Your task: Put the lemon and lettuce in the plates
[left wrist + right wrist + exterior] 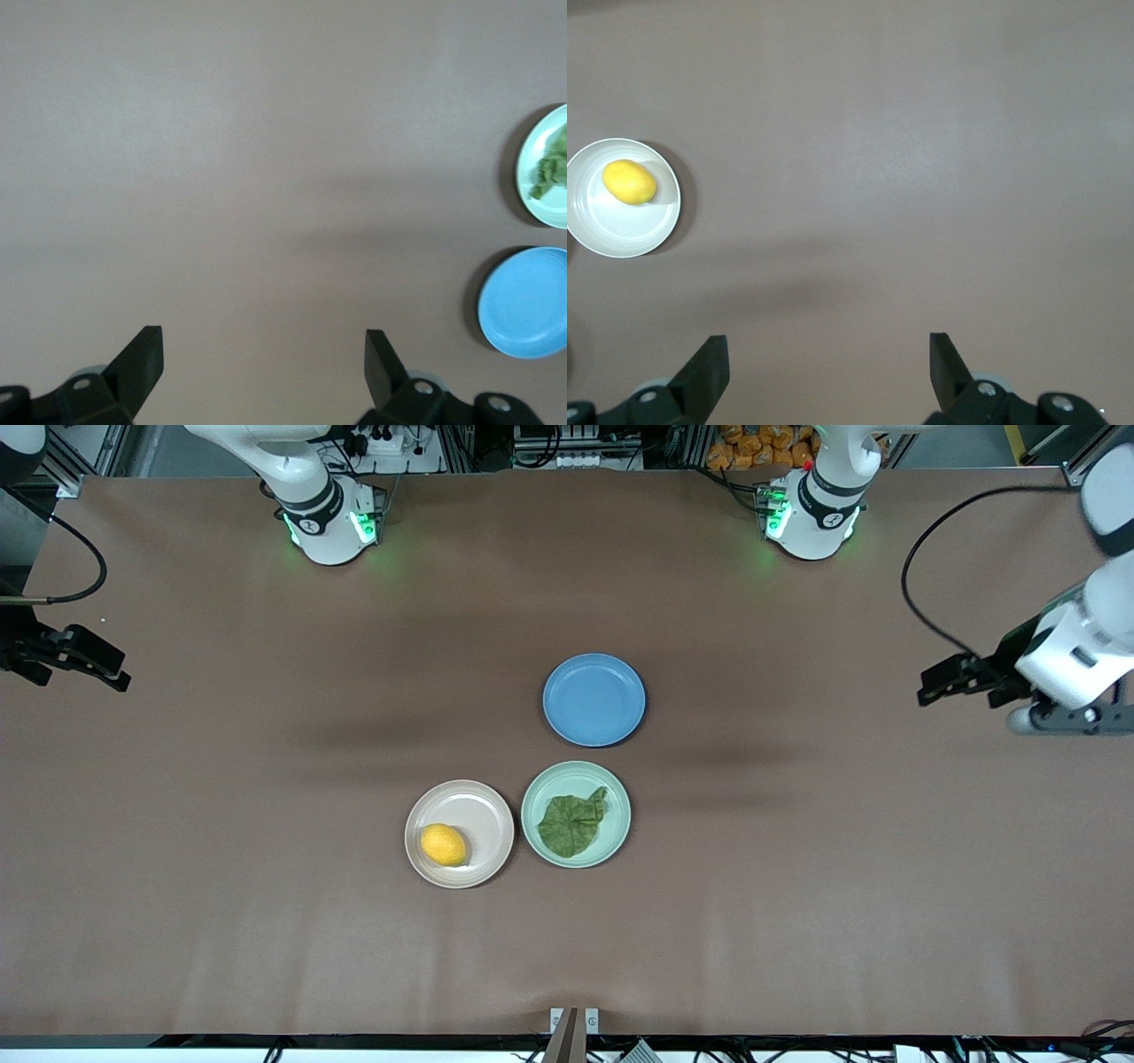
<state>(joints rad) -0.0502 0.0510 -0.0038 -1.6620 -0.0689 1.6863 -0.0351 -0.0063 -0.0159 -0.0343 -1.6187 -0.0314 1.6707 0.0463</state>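
The lemon [443,844] lies in the beige plate [483,815], toward the part of the plate nearer the front camera and toward the right arm's end of the surface [266,921]; it rests on its side and touches the plate's floor only. The lettuce [573,824] lies flat in the mint plate [620,815], covering much of its middle, with a short stem pointing away from the front camera. These two plates sit just beside each other, rims near but apart as far as can be told, the beige one toward the right arm's end. A blue plate [594,700] stands farther from the front camera than the mint plate, close to it but not touching, and holds nothing. The left tool [941,682] hangs over bare surface at the left arm's end, well apart from all three plates; its fingers [142,359] stand spread wide and grasp nothing, as the left wrist view confirms, with the mint plate [532,208], the lettuce [551,168] and the blue plate [527,305] at the edge of that view. The right tool [106,673] hangs over bare surface at the right arm's end, likewise well apart from the plates; its fingers [709,363] are spread wide and grasp nothing, and the right wrist view shows the lemon [629,181] in the beige plate [620,235] some way off. Both items are in plates; both arms are clear of them, the right one waiting, the left one still moving
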